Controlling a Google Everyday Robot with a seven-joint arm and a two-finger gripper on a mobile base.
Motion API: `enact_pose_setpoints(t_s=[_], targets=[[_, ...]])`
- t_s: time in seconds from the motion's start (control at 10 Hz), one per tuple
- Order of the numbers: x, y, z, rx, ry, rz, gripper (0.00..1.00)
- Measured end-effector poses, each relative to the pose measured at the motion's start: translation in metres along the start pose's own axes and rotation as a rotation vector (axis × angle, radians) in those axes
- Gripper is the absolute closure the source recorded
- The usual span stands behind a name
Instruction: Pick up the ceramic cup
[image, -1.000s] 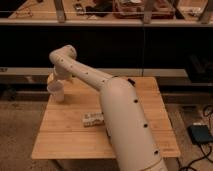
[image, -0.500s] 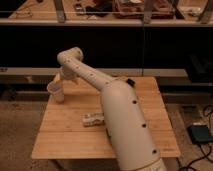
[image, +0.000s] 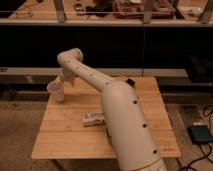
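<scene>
The ceramic cup (image: 56, 92) is a small whitish tapered cup at the far left corner of the wooden table (image: 65, 135). My white arm rises from the bottom centre, bends at an elbow near the top left and comes down toward the cup. The gripper (image: 61, 81) is right above and just behind the cup's rim, close to it or touching it. The cup rests on the table and is not held.
A small pale packet (image: 93, 119) lies in the middle of the table. A small black object (image: 131, 81) sits near the far edge. A dark shelf unit stands behind the table. A grey box with cables (image: 199, 134) lies on the floor at right.
The arm's elbow has shifted a little to the right and the gripper has settled closer over the cup. The cup has stayed in place.
</scene>
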Motion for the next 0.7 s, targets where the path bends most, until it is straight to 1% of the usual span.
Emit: enact_pose_setpoints(t_s=[0.1, 0.2, 0.3, 0.4, 0.5, 0.6, 0.7], targets=[[-0.002, -0.007, -0.001, 0.006, -0.005, -0.006, 0.68], [-0.005, -0.016, -0.003, 0.012, -0.015, -0.014, 0.8], [-0.007, -0.022, -0.002, 0.012, -0.024, -0.029, 0.89], [-0.008, -0.026, 0.0, 0.01, -0.033, -0.042, 0.96], [-0.009, -0.026, 0.003, 0.006, -0.044, -0.048, 1.0], [-0.008, -0.016, 0.006, -0.003, -0.057, -0.036, 1.0], [-0.006, -0.01, 0.007, 0.0, -0.059, -0.024, 1.0]])
